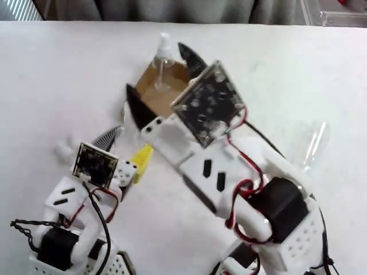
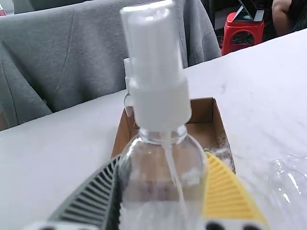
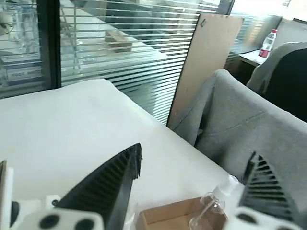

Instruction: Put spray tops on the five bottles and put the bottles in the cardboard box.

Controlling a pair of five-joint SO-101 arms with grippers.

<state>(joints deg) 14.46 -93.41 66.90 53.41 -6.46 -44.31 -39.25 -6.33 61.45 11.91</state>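
My left gripper (image 2: 163, 160) is shut on an upright clear bottle (image 2: 160, 167) with a white spray top (image 2: 153, 67), its grey finger (image 2: 91, 201) and yellow finger (image 2: 225, 191) on either side. In the high view this gripper (image 1: 132, 142) sits just in front of the cardboard box (image 1: 172, 98). A second capped bottle (image 1: 162, 62) stands in the box's far part. My right gripper (image 1: 155, 66) hangs open over the box, its black fingers (image 3: 110, 182) spread wide on either side of that bottle (image 3: 216, 206). The box (image 2: 211, 115) lies right behind the held bottle.
An uncapped clear bottle (image 1: 309, 143) lies on the white table to the right of the right arm and another shows in the left wrist view. A small white piece (image 1: 62, 150) lies left of the left arm. A grey cloth (image 2: 72, 57) hangs past the far edge.
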